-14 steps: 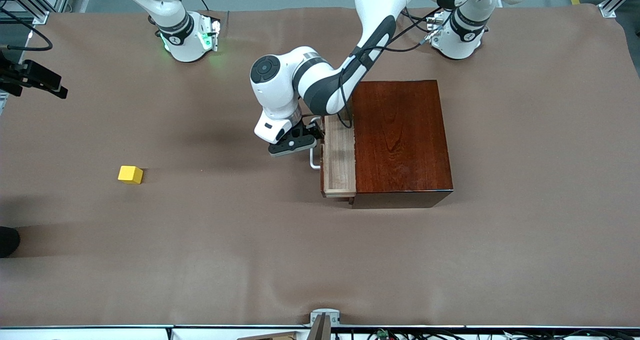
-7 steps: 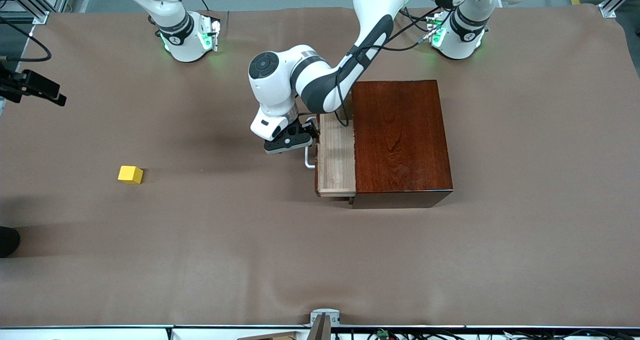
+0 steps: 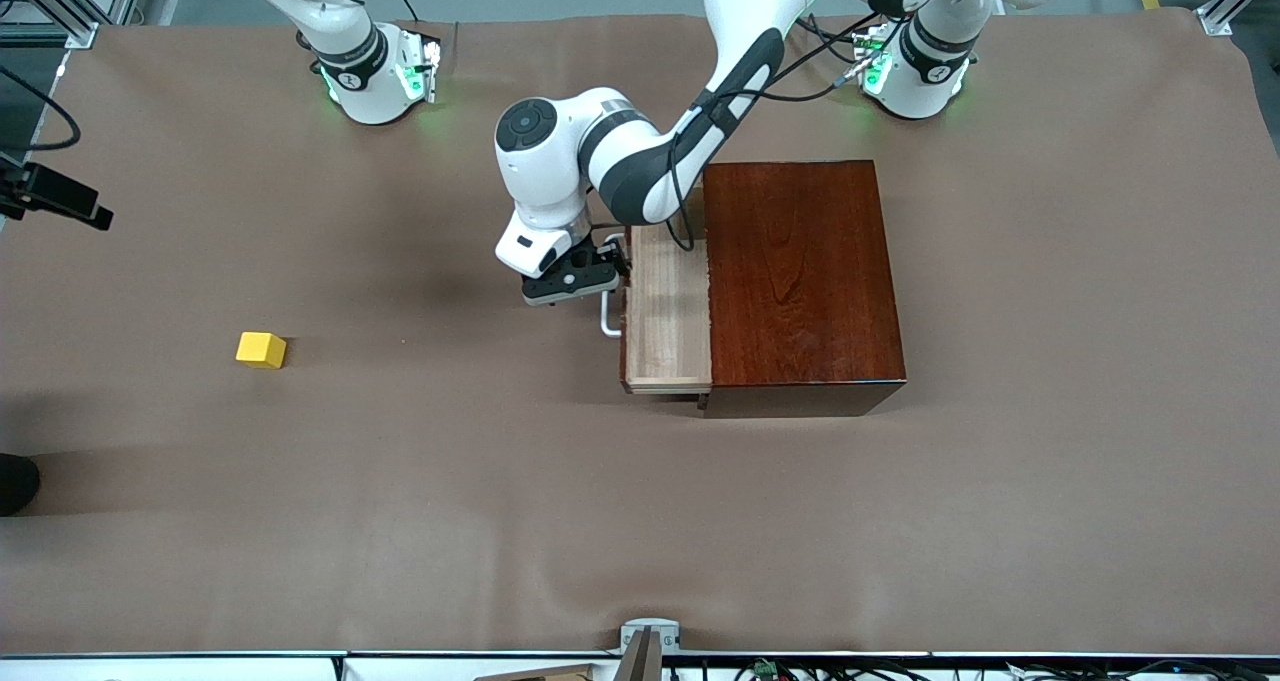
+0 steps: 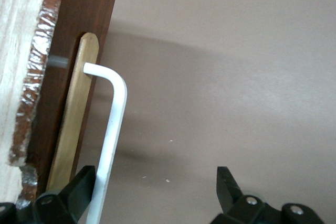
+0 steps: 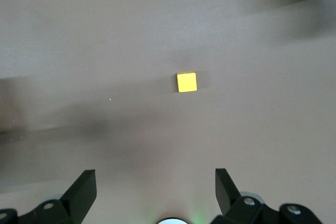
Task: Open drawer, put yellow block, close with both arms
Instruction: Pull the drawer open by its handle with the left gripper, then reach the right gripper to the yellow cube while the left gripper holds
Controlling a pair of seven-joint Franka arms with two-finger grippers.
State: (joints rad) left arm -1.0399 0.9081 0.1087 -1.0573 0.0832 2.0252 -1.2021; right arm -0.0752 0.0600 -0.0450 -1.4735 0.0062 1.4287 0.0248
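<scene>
The drawer (image 3: 665, 311) is partly out of the mahogany box (image 3: 800, 271), and its pale tray shows empty. My left gripper (image 3: 575, 281) is at the white handle (image 3: 607, 316). In the left wrist view the left gripper (image 4: 156, 178) is open, with the handle (image 4: 113, 129) between the fingers and close against one fingertip (image 4: 84, 179). The yellow block (image 3: 261, 349) sits alone on the mat toward the right arm's end. My right gripper (image 5: 155, 178) is open and empty, high over the mat, with the block (image 5: 186, 82) below it.
The brown mat (image 3: 450, 501) covers the table. A black part with a cable (image 3: 55, 201) juts in at the view's edge near the right arm's end. A dark object (image 3: 15, 481) lies at that same edge, nearer the camera.
The drawer has slid farther out of the box toward the right arm's end, and the left gripper moved with the handle. The black part at the view's edge has shifted lower.
</scene>
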